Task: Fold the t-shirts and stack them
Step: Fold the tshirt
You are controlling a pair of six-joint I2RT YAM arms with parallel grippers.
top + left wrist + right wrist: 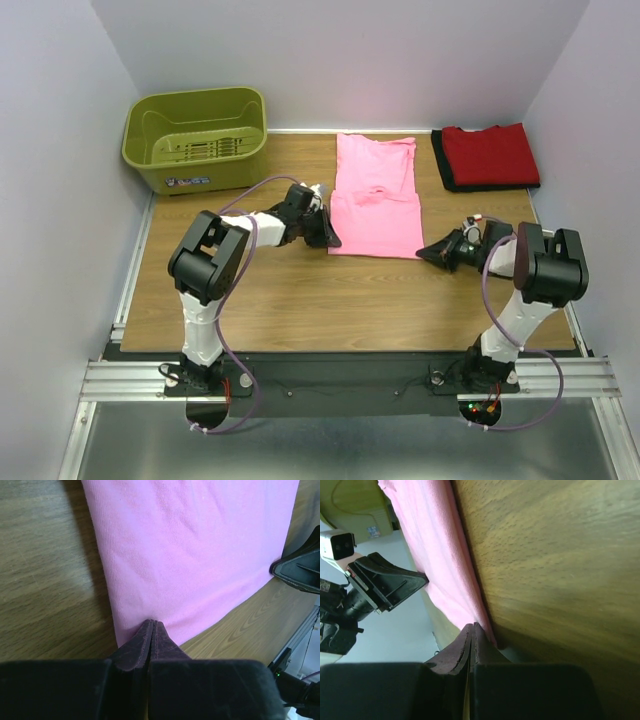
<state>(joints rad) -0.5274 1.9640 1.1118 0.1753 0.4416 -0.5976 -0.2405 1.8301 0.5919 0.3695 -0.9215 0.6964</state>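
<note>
Pinching near corners of pink t-shirt [375, 212] on tabletop [300, 300]: left hand [334, 242] clamped on left corner, right hand [421, 252] on right.

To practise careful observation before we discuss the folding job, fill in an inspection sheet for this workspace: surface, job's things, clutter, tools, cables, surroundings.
Surface: brown wood-grain tabletop, no damage seen.
Job's things: bright pink cloth t-shirt lies flat at the centre, not yet stacked; red cloth t-shirt, folded, sits at far right on a black garment seen only as an edge.
Clutter: olive-green plastic basket, empty, at the far left corner.
Tools: left tool and right tool both shut, each apparently pinching a near corner of the pink shirt.
Cables: purple cables loop along both arms, off the cloth.
Surroundings: plain pale walls on three sides; metal rail at the near edge.
</note>
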